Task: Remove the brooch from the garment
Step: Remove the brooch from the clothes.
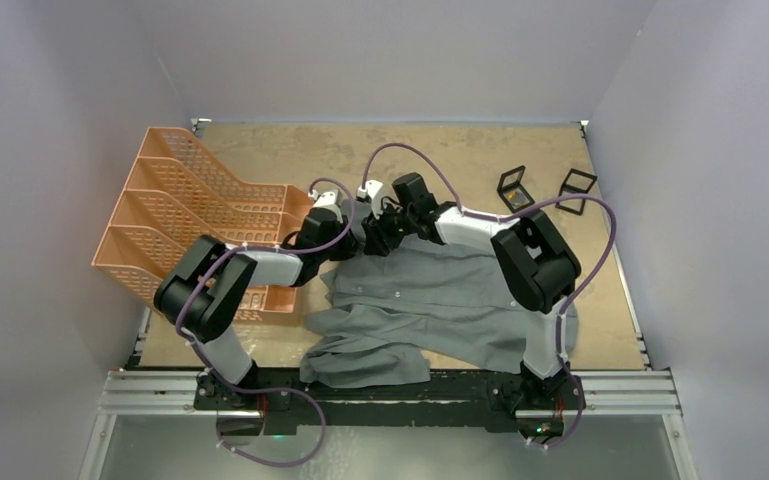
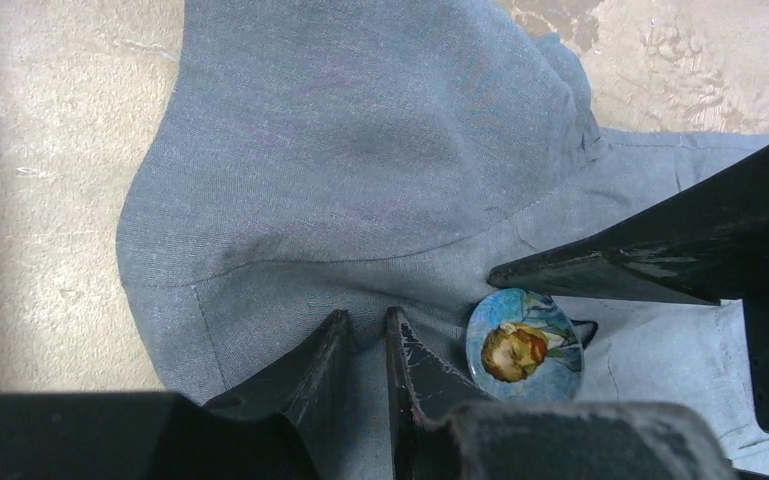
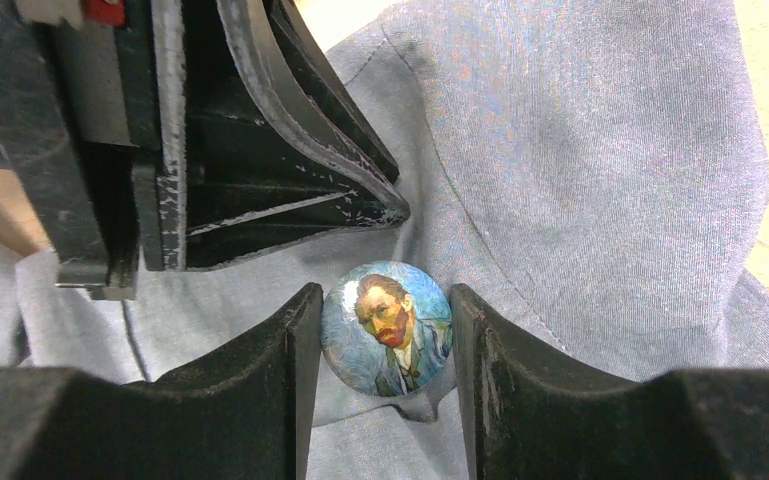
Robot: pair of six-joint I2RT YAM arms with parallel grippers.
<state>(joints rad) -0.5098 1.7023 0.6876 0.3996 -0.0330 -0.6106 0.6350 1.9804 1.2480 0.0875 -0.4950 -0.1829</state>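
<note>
The garment is a grey shirt spread on the table in front of both arm bases. Pinned on it is the brooch, a round blue badge with a painted portrait, also seen in the left wrist view. My right gripper has one finger against each side of the brooch. My left gripper is just beside it, pinching a fold of the grey cloth. Its fingers show in the right wrist view. In the top view both grippers meet at the shirt's far edge and hide the brooch.
An orange mesh file rack stands at the left, close to the left arm. Two small black open boxes sit at the back right. Pale walls close in three sides of the table.
</note>
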